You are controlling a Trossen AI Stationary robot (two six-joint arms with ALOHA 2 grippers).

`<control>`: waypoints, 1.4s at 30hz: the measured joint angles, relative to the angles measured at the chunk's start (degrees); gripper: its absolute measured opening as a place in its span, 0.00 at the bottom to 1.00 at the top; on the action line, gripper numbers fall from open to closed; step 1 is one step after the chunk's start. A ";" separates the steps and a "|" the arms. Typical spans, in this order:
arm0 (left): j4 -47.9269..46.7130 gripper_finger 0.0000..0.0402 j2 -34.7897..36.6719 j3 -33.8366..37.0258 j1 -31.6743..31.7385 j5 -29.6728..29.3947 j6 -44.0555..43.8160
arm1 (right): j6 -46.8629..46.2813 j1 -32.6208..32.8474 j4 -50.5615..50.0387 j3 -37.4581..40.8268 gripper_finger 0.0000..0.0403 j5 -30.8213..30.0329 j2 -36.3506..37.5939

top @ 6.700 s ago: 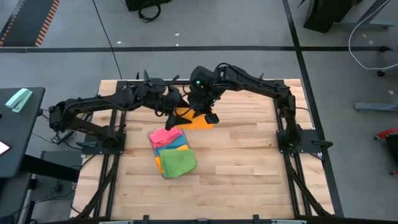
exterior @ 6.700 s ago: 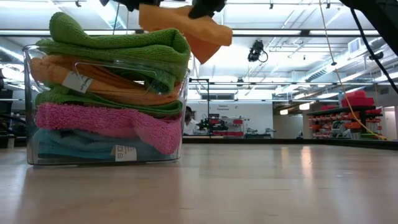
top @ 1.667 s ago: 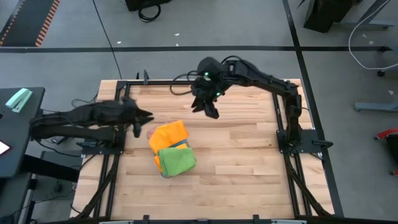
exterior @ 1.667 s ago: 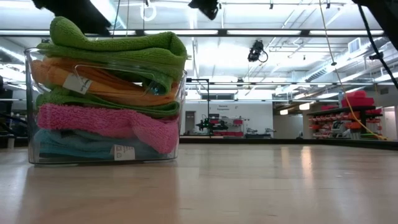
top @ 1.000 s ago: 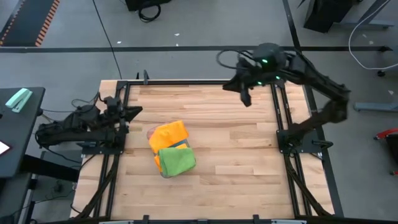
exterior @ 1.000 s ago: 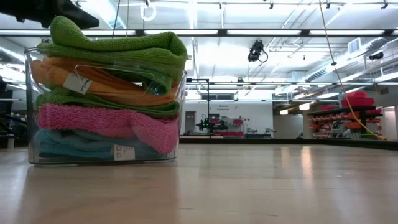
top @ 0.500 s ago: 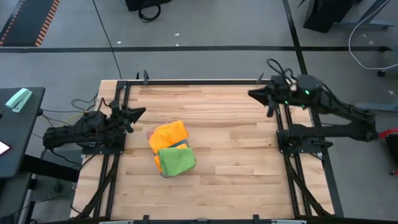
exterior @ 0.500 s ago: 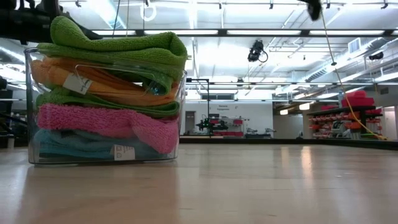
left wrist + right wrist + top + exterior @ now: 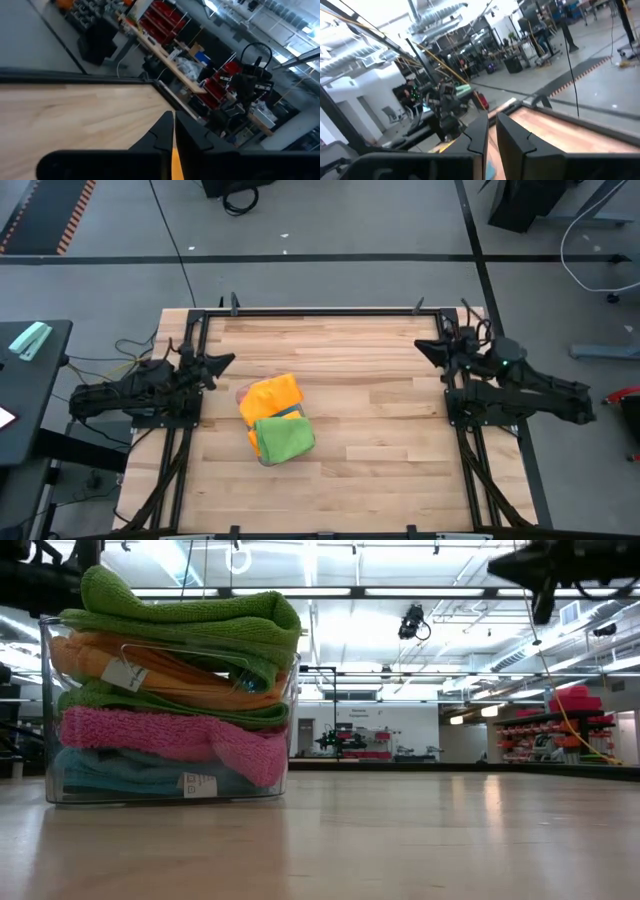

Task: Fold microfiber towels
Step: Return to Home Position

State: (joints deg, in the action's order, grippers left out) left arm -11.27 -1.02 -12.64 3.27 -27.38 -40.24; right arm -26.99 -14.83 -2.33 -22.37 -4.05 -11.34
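The microfiber towels lie folded in a stack inside a small clear tray at the table's left middle. From above, an orange towel and a green one lie on top; pink and sky blue layers show lower down in the low view. My left gripper is shut at the table's left edge, left of the stack and pointing level across the table. My right gripper is shut at the far right edge, well away from the towels. In both wrist views the fingers hold nothing.
A black metal frame runs around the wooden table. Bare wood stretches right of the stack and toward the near edge. A black side stand with a pale green object sits beyond the left edge. Shelves and cables fill the room behind.
My right gripper has swung back toward the table's right edge, its arm folding over its base. My left gripper has sunk a little at the left edge. The stack of towels has gained an orange one on top.
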 joint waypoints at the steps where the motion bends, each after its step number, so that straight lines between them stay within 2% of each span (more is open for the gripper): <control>1: -0.58 0.07 0.00 0.00 0.00 -0.04 -0.91 | -0.55 0.00 -0.06 1.33 0.11 0.00 0.88; 8: -2.57 0.05 0.00 0.00 0.00 0.98 -5.96 | -2.68 0.00 1.04 9.64 0.11 0.00 7.84; 13: -7.02 0.04 -0.04 0.00 -0.02 6.79 -2.78 | -5.84 0.00 3.48 14.91 0.11 0.02 11.34; 17: -16.23 0.05 -0.04 0.00 -0.01 7.04 -2.60 | -9.51 0.00 2.50 16.20 0.11 -0.12 11.11; 20: -24.69 0.07 -0.51 -0.02 0.00 7.07 -1.16 | -11.10 -0.02 0.05 16.26 0.11 -2.39 11.05; 25: -32.71 0.09 -0.49 0.00 -0.01 7.09 0.83 | -6.32 -0.02 -5.18 16.26 0.11 -3.56 11.05; 30: -32.25 0.08 -0.48 -0.02 0.00 7.09 0.84 | 0.23 -0.02 -8.70 16.26 0.11 -3.39 11.03; 42: -32.24 0.07 -0.48 -0.02 0.00 7.09 0.89 | 0.22 -0.02 -8.74 16.26 0.11 -3.17 11.03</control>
State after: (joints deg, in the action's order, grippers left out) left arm -43.51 -1.50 -12.67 3.26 -20.29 -39.35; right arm -26.76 -14.85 -11.07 -6.11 -7.22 -0.32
